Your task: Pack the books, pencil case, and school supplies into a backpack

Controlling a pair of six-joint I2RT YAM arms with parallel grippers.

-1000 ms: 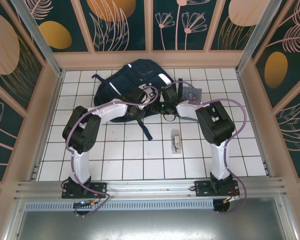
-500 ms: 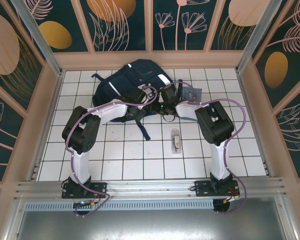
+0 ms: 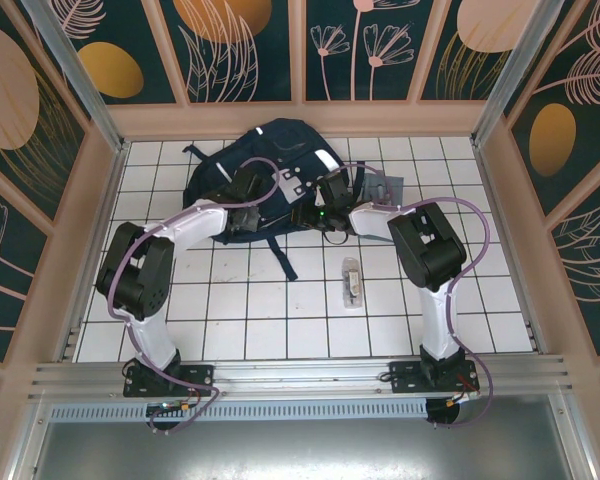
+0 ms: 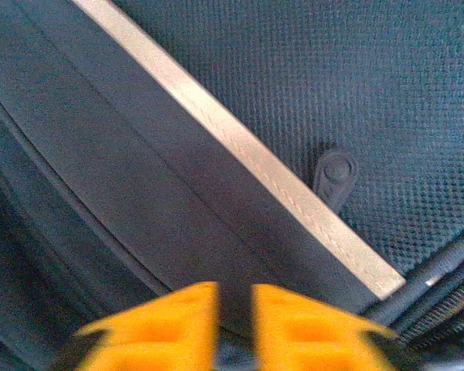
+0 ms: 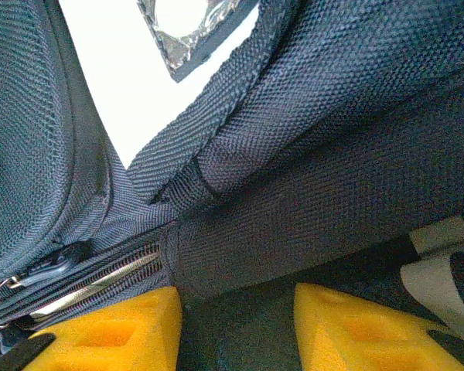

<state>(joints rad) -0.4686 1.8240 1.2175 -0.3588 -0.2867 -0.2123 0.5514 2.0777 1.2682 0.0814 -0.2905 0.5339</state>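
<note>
My right gripper (image 5: 236, 328) has its yellow wedge-shaped fingers spread open over a fold of the backpack (image 5: 332, 178), which is coarse navy woven nylon. A silvery zipper (image 5: 93, 287) runs just left of the gap between them. My left gripper (image 4: 233, 309) hangs over a finer, dotted weave on the pack, its fingers a narrow slit apart. A flat whitish reflective stripe (image 4: 240, 147) with stitched edges crosses diagonally ahead of it.

From above, the backpack lies at the far edge of the white tiled table (image 3: 230, 310), with both wrists crowded over its near side. The grey pencil case (image 3: 385, 187), flat and rectangular, lies just right of it, partly behind my right forearm. The school supplies (image 3: 352, 282), a slim clear packet, lie alone on open tiles between the arms, well apart from the pack. A dark strap (image 3: 288, 255) trails onto the tiles toward them.
</note>
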